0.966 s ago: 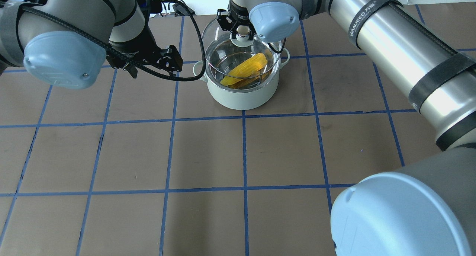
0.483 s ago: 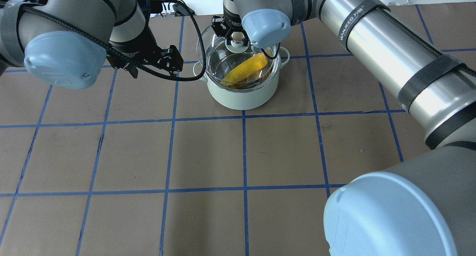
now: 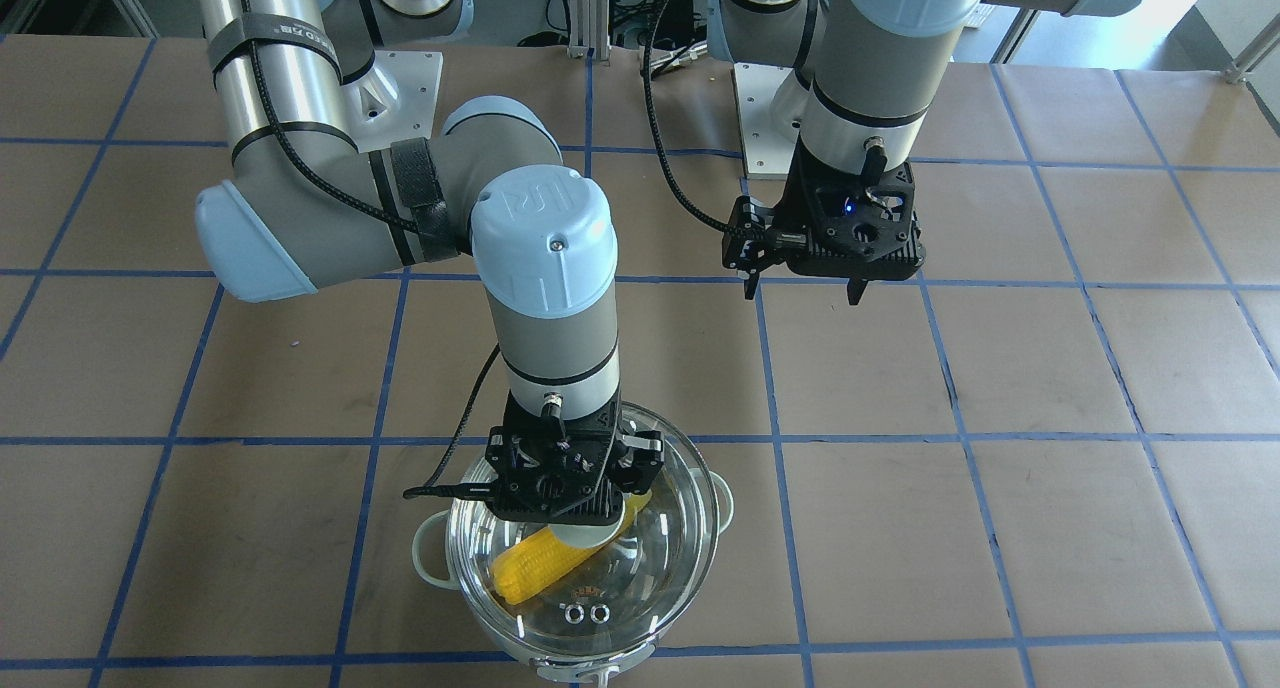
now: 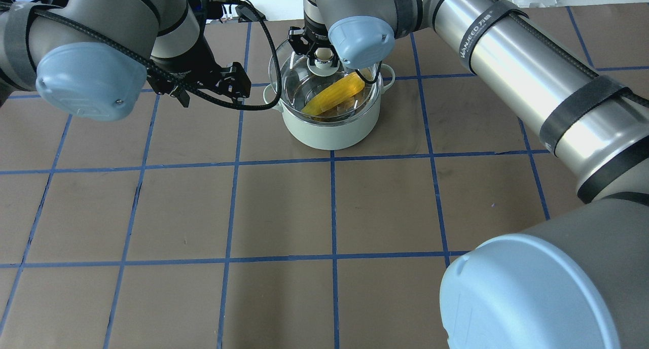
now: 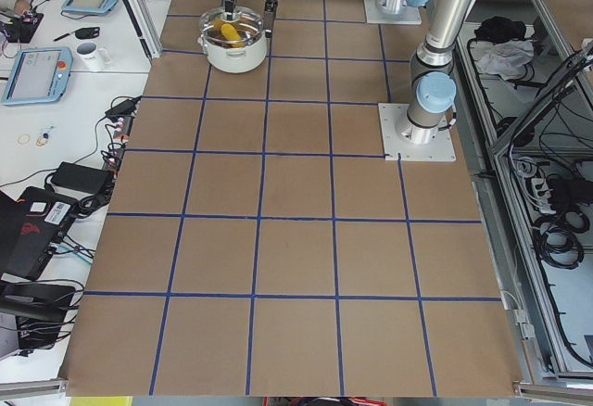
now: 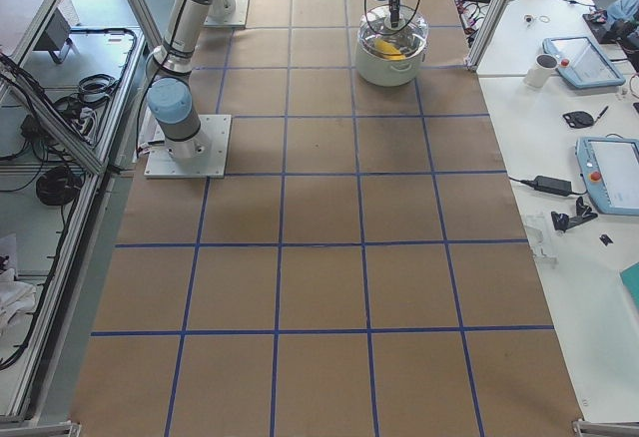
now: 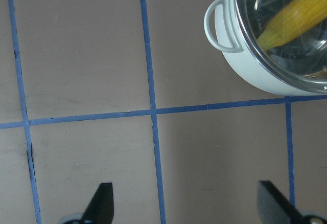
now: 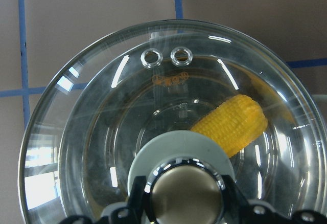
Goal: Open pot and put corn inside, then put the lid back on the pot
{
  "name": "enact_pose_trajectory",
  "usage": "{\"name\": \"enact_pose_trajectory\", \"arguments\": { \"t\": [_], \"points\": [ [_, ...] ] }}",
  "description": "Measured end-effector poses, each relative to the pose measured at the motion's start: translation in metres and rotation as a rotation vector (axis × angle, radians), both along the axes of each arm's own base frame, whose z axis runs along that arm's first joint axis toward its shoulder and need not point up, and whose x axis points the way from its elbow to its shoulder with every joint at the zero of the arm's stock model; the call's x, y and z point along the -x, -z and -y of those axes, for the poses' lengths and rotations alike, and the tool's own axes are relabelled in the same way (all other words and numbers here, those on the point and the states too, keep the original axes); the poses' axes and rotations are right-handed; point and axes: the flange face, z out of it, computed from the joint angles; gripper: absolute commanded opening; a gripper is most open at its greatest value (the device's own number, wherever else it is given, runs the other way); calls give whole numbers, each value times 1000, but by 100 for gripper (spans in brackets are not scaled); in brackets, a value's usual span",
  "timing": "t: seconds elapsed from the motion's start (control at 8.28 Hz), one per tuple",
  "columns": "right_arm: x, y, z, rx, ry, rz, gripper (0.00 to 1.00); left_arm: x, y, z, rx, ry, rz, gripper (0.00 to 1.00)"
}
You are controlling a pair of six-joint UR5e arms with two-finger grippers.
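Glass lid (image 8: 92, 132) in right gripper (image 8: 184, 208); arm strap (image 4: 481, 29) lettering perhaps "WANJEED"

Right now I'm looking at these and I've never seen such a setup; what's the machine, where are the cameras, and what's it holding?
The machine is a two-armed robot at a brown table. One camera looks from behind the robot, one faces it, two watch from the table's ends, and one rides on each wrist. The right gripper is clamped on the knob of a glass lid, holding it over a mint-green pot. The corn lies inside. The left gripper hangs open and empty nearby.
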Motion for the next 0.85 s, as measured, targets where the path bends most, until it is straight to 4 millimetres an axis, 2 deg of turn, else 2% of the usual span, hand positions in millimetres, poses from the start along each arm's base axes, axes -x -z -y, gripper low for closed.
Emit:
{"name": "enact_pose_trajectory", "arguments": {
  "t": [0.85],
  "points": [
    [5, 11, -2, -6, -6, -47, 36, 0, 4, 2, -6, -2, 3, 100]
  ]
}}
